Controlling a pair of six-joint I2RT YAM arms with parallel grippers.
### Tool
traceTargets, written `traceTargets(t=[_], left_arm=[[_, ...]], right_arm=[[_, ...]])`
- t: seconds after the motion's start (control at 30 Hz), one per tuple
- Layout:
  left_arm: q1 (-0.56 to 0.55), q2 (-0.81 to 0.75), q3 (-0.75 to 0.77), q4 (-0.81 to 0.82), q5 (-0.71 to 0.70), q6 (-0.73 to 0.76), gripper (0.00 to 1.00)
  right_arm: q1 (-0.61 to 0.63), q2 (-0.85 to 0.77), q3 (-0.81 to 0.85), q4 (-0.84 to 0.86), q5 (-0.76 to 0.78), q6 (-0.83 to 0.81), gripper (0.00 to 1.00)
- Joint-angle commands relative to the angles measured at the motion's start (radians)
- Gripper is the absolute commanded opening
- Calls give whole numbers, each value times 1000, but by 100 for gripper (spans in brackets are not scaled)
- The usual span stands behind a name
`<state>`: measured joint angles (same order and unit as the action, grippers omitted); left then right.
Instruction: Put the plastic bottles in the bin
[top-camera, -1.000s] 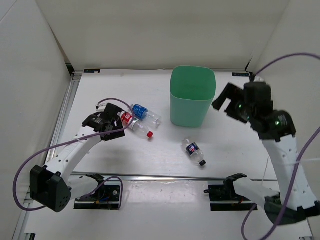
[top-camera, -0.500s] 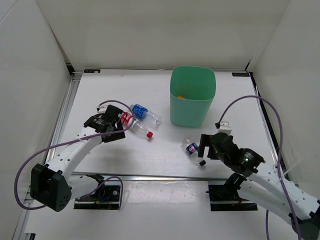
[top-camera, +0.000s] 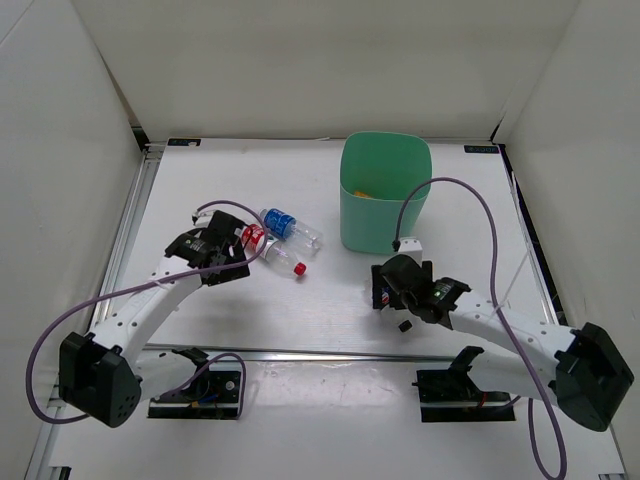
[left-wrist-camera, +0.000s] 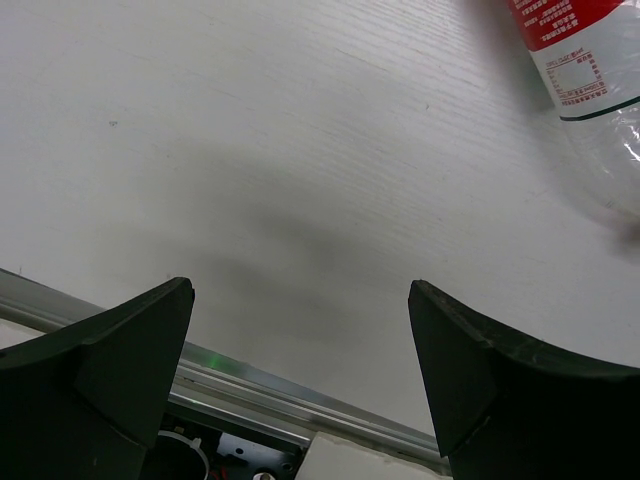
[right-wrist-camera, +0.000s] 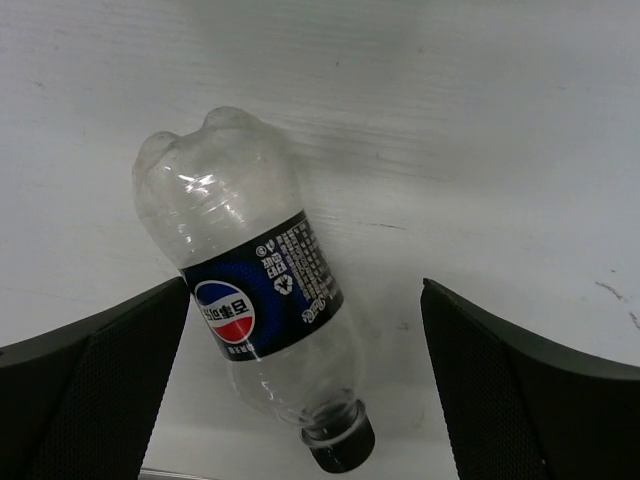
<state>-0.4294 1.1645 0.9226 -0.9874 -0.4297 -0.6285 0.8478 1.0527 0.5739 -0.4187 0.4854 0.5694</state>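
Toward the left side of the bench (top-camera: 200, 180), the left gripper (top-camera: 222, 252) hangs low with its jaws spread wide and nothing between them. Its wrist view shows only bare surface in the gap. Just to its right the red-label bottle (top-camera: 270, 250) lies on its side. The blue-label bottle (top-camera: 290, 226) lies close behind it, though contact between the two cannot be told.

Further right, near the back edge, the bin (top-camera: 380, 225) stands upright. A speck of orange (top-camera: 366, 192) shows inside it, probably the short orange bottle.

In front of the bin, the dark-label bottle (right-wrist-camera: 260, 300) lies on its side with its black cap toward the near edge. The right gripper (right-wrist-camera: 310, 380) hovers over it, jaws fully apart, one finger on each side and neither touching.

This bottle looks empty, so it is likely very light, thin-walled and easy to crush. Being smooth and round, it may roll or slip. The labelled middle, taken across its width, seems the firmest hold.
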Motion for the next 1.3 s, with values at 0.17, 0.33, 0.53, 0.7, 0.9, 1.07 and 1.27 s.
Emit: traceTargets(t=[0.17,0.33,0.53,0.7,0.9,1.07,1.27], left_arm=[[-5,-29,-8,3,-3,-5,100],[-5,-20,-18,3,-3,-5,100],[-5,-11,-18,3,-3,-5,100],[-5,-20,-18,12,-3,-5,100],[-5,-11,-18,12,-12,-5,100],[-5,-2,-27,21,-12,-5,100],[-5,-3,-27,21,-12,4,100]], right_arm=[[7,42,-62,95,-113,29,95],[16,53,-72,84,-140,29,56],[36,35,18,-33,-107,29,35],[98,-37,165,-106,-94,-41,30],[142,30,554,-130,-2,-189,22],[114,263,1035,-95,119,-388,19],[-99,541,1404,-187,110,-353,19]])
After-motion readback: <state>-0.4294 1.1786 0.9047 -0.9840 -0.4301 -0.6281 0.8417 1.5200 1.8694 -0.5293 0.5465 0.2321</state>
